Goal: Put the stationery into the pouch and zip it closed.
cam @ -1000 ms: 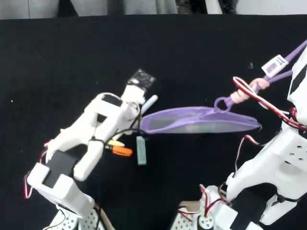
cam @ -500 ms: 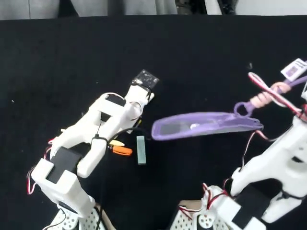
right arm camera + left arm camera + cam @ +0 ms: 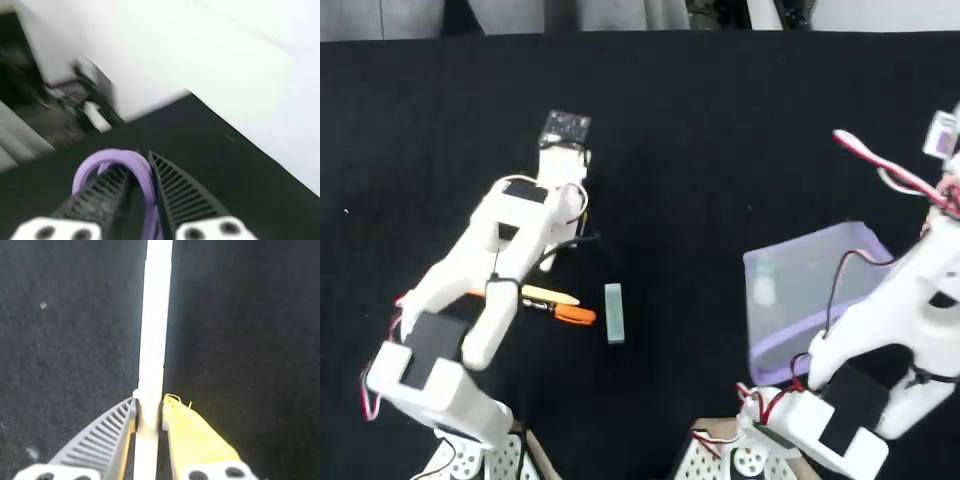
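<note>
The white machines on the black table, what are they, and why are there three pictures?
They are two small robot arms, the left arm and the right arm. One picture looks down over the black table; the other two come from a camera on each arm's wrist. The left tool is shut on a white pen. The right tool grips the purple loop of a see-through purple pouch, holding it up. On the table lie a yellow pen, an orange marker and a pale green block.
</note>
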